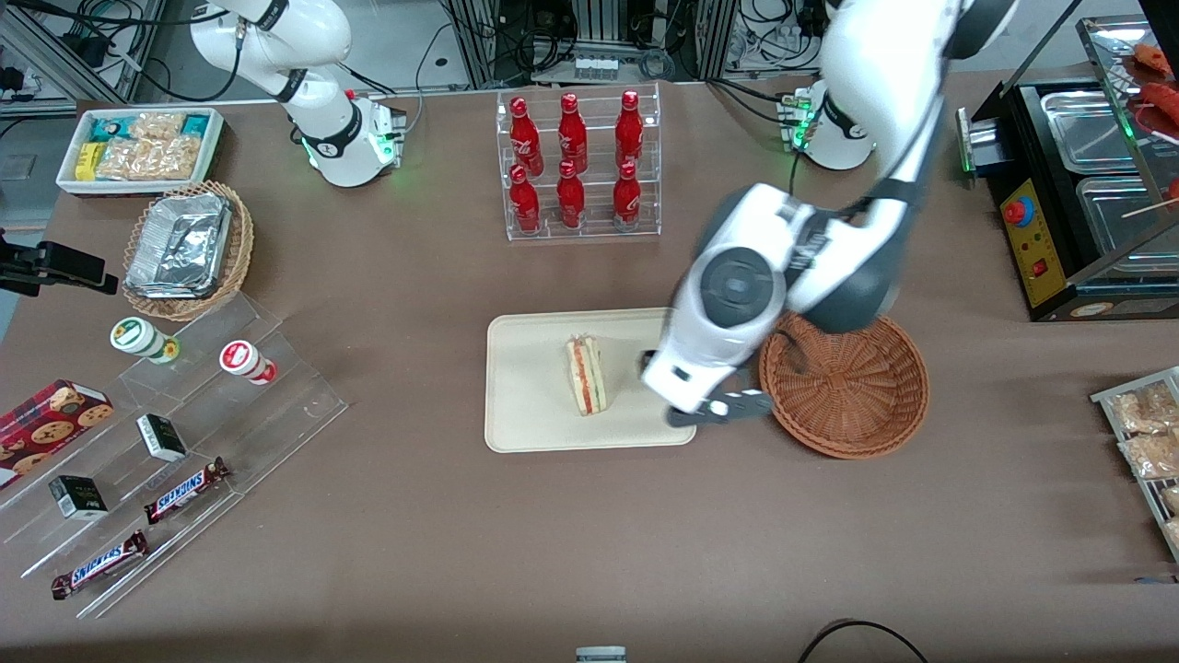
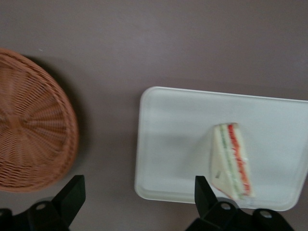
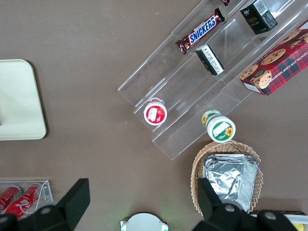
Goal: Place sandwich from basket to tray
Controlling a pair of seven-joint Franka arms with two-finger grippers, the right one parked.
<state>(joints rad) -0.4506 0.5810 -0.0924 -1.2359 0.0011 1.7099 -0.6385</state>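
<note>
A brown table seen from above. Near its middle lies a cream-white rectangular tray (image 1: 530, 387) with rounded corners, and on it rests the sandwich (image 1: 586, 374), a triangular wedge lying on its side with its red, pink and green filling showing along the cut edge. It sits roughly at the tray's centre, clear of the rim.

Just beside the tray, toward the working arm's end of the table, stands the round reddish-brown wicker basket (image 1: 857, 391), which holds nothing. The two do not touch; a strip of bare table separates them.

The left arm's bulky white wrist hangs over that gap and covers the tray's edge nearest the basket and part of the basket's rim. Its gripper (image 2: 137, 195) hovers above the tray's end and the bare strip, with its two black fingers (image 2: 204, 192) spread wide apart and nothing between them (the sandwich lies free, just past one fingertip in the wrist camera).

Farther from the front camera than the tray, a clear acrylic rack holds six red cola bottles (image 1: 573, 161). Toward the parked arm's end lie a tan wicker basket of foil containers (image 1: 184, 249), a white bin of snack packets (image 1: 140, 147), and a stepped acrylic display with Snickers bars (image 1: 184, 490), small cartons and two lidded cups.
</note>
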